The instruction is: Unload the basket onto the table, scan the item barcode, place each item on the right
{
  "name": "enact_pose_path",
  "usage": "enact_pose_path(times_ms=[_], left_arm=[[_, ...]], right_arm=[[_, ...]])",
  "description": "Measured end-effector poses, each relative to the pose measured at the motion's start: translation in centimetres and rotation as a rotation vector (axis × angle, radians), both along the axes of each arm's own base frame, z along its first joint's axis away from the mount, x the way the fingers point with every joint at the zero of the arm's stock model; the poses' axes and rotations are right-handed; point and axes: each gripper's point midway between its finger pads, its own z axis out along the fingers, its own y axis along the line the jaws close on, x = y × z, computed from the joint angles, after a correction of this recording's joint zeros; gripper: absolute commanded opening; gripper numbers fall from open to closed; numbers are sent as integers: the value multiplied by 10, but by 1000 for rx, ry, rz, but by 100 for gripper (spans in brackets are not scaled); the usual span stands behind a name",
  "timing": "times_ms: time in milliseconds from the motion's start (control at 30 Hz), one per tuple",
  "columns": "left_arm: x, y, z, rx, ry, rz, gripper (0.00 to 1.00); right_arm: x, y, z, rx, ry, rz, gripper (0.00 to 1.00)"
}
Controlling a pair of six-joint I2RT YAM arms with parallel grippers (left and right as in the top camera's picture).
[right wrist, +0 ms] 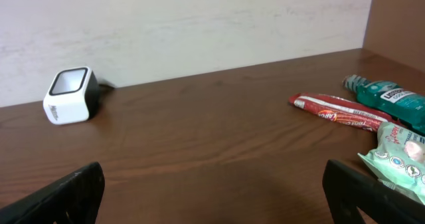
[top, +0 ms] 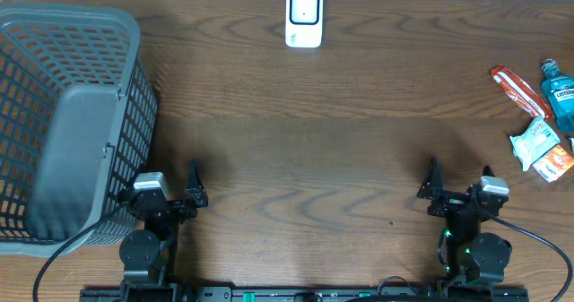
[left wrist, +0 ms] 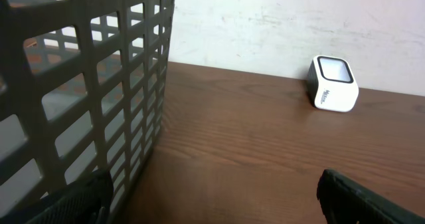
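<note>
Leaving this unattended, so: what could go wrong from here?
The toothpaste tube, mouthwash bottle and packets lie bunched at the right; the open right tool could drag a neighbour when picking one. The scanner sits far back by the wall, a long reach. The basket stands close beside the left tool, so a swing might clip it.

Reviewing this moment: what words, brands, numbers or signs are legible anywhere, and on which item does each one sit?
Little can be read for certain.
white scanner: dark print on its side, too blurred to read.
red tube: pale lettering, blurred.
teal bottle: LISTERINE on the label.
pale green packet: small round signs and print, unreadable.
</note>
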Motion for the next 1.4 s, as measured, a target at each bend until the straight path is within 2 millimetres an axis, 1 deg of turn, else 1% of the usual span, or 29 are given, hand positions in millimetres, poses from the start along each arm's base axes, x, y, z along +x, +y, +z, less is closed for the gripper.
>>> enact_pose_path(times_ms=[100,333,467,1400], left_arm=[[0,0,0,0,0,0,98],[0,0,0,0,0,0,98],[0,0,0,0,0,0,98],[0,0,0,0,0,0,98]], right_arm=[[0,0,-1,-20,7,1,99],[0,0,-1,-169,26,12,99],[0,0,-1,-214,31,16,99],[0,0,-1,-242,35,18,99]])
